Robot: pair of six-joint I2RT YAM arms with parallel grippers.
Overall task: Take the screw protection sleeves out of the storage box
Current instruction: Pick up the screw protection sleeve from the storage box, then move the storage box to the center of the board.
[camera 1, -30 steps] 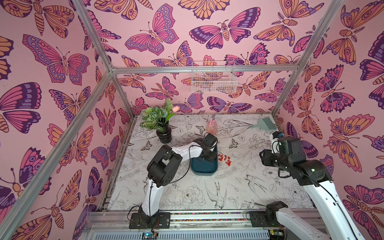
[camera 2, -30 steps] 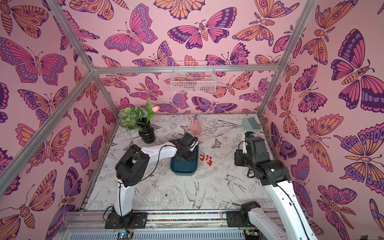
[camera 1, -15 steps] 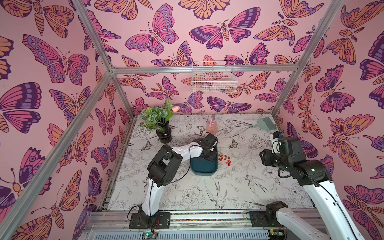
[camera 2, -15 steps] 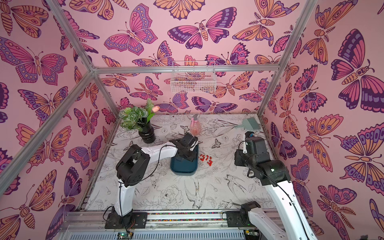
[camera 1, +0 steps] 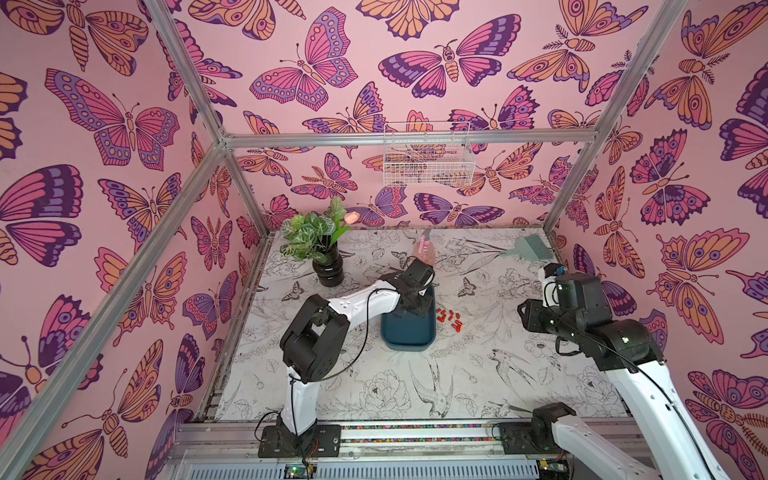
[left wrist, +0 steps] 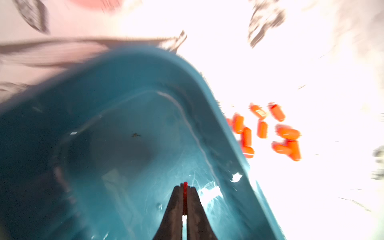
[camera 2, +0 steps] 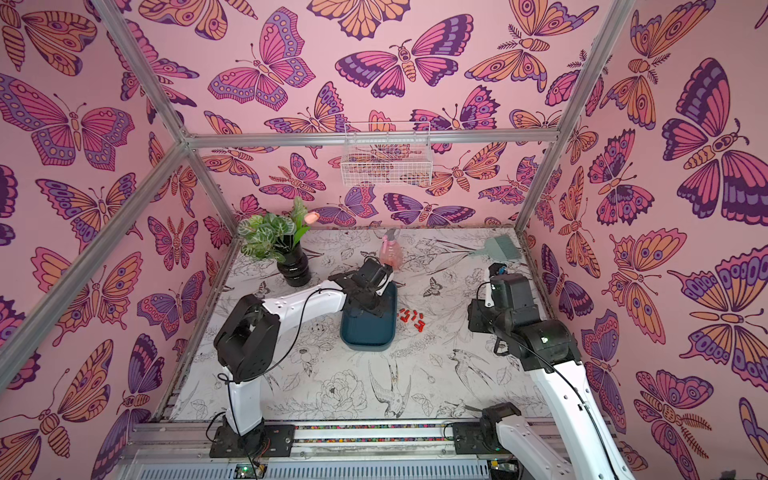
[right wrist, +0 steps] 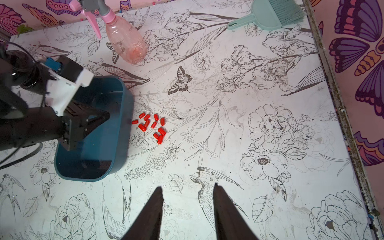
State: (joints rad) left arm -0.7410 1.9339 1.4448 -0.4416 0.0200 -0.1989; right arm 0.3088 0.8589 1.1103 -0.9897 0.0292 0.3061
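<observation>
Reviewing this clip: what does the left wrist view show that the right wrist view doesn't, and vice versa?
Only the left wrist view shows the left gripper shut on a held sleeve, a red sliver between its fingertips, above the box floor.

Only the right wrist view shows the right gripper open over the bare table, the pink spray bottle and the green brush at the far edge.

Both show the storage box and the loose sleeves clustered on the table just outside its wall.
</observation>
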